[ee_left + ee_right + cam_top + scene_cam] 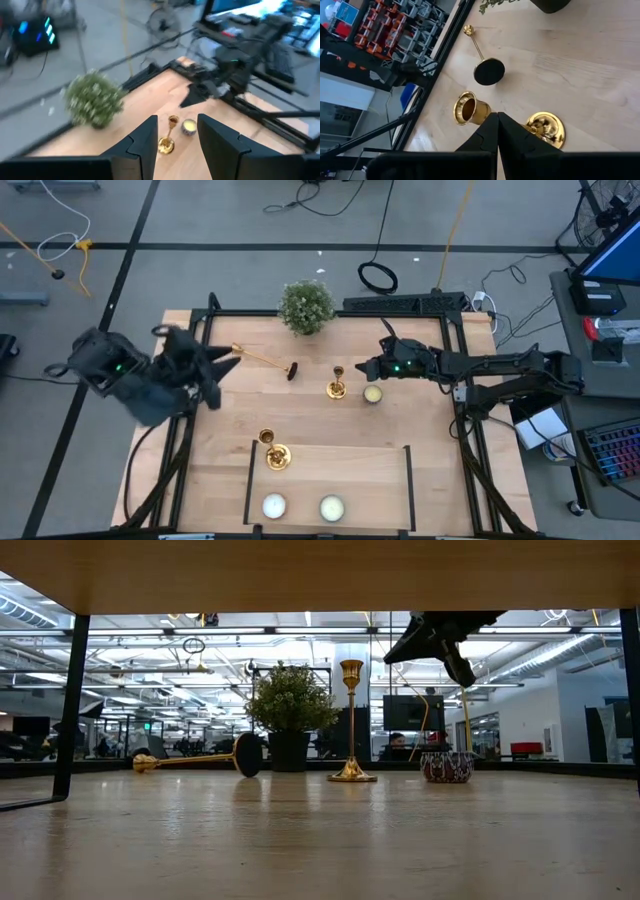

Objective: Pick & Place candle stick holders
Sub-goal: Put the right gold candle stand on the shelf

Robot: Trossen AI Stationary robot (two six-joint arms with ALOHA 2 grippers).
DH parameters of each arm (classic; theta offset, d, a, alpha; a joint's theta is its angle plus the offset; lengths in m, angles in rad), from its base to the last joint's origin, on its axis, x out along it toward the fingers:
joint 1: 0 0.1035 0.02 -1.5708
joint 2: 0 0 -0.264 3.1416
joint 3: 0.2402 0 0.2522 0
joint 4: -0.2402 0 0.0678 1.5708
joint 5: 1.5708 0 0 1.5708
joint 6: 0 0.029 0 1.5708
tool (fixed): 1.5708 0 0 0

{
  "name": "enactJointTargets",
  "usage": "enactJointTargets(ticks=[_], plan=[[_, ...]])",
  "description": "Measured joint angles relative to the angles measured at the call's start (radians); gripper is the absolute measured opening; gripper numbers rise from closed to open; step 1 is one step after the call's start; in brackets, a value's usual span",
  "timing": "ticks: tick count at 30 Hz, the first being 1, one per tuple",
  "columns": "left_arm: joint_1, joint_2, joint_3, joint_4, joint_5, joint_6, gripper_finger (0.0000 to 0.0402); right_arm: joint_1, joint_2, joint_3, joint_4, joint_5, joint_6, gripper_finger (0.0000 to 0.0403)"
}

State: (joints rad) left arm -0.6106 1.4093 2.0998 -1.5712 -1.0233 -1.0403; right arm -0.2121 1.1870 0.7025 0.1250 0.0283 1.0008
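One candlestick (264, 360) toppled, two upright

- Wooden table (420, 480), pale planks, edged by a black frame.
- Potted plant (306, 307) at the far edge.
- 3 candle stick holders: 1 lying on its side (265, 361) near the plant, 1 upright (337, 383) at centre, 1 upright (273, 451) nearer the front.
- 1 tealight in a dark cup (373, 393) just beside the centre holder.
- 2 pale tealights (274, 506) (331, 507) at the front edge.

no readable text, labels or signs
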Motion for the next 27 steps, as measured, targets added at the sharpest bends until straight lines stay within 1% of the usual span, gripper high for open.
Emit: enactJointTargets(ticks=[2, 7, 10, 15, 18, 20, 23, 27], plan=[[0.055, -0.021, -0.017, 0.001, 0.041, -0.056, 0.0145, 0.004, 0.000, 0.000, 0.007, -0.003, 0.000, 0.0000], [0.188, -0.086, -0.091, 0.000, 0.139, -0.113, 0.0145, 0.015, 0.000, 0.000, 0.034, -0.003, -0.002, 0.0000], [0.259, -0.122, -0.130, 0.000, 0.181, -0.149, 0.0145, 0.018, 0.000, 0.000, 0.037, -0.004, -0.003, 0.0000], [0.378, -0.176, -0.200, 0.000, 0.309, -0.223, 0.0145, 0.027, 0.000, 0.000, 0.036, -0.007, -0.002, 0.0000], [0.453, -0.201, -0.249, 0.000, 0.356, -0.254, 0.0145, 0.037, 0.000, 0.000, 0.037, -0.008, 0.000, 0.0000], [0.506, -0.216, -0.280, -0.001, 0.361, -0.303, 0.0145, 0.043, 0.000, 0.000, 0.036, -0.029, 0.000, 0.0000], [0.603, -0.227, -0.309, 0.000, 0.372, -0.301, 0.0145, 0.049, 0.000, 0.000, 0.037, -0.074, 0.000, 0.0000], [0.753, -0.226, -0.339, 0.001, 0.465, -0.293, 0.0145, 0.051, 0.000, 0.000, 0.040, -0.120, -0.017, 0.0000]])
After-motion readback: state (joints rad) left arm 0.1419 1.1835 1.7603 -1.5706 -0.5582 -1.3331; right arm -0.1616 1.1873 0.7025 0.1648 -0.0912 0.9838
